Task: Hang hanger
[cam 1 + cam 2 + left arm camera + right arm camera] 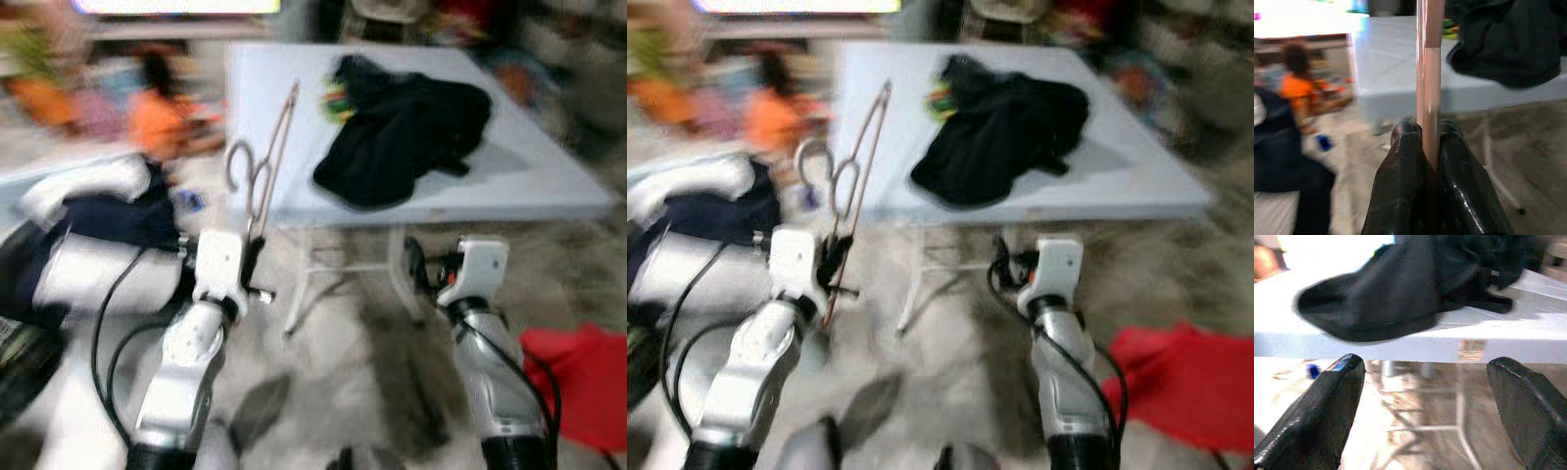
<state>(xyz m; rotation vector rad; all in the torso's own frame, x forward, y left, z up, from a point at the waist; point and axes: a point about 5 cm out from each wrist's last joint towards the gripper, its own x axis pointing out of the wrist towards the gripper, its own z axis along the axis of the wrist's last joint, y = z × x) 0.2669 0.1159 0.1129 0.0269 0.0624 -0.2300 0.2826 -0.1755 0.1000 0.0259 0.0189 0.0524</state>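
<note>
the left claw is clamped on the hanger, carrying it near the surface; the right claw gapes apart.

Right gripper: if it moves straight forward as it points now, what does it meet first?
Probably the front edge of the white table, just under the black garment. The right gripper is open, and depth is unclear in the blur.

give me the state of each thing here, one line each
hanger: clamped low on its pink bar by the left gripper, upright, hook end over the table edge
left gripper: shut on the hanger
right gripper: open, holding nothing, facing the table's side
black garment: crumpled in a heap on the table, not on the hanger
table: standing, legs unfolded
</note>
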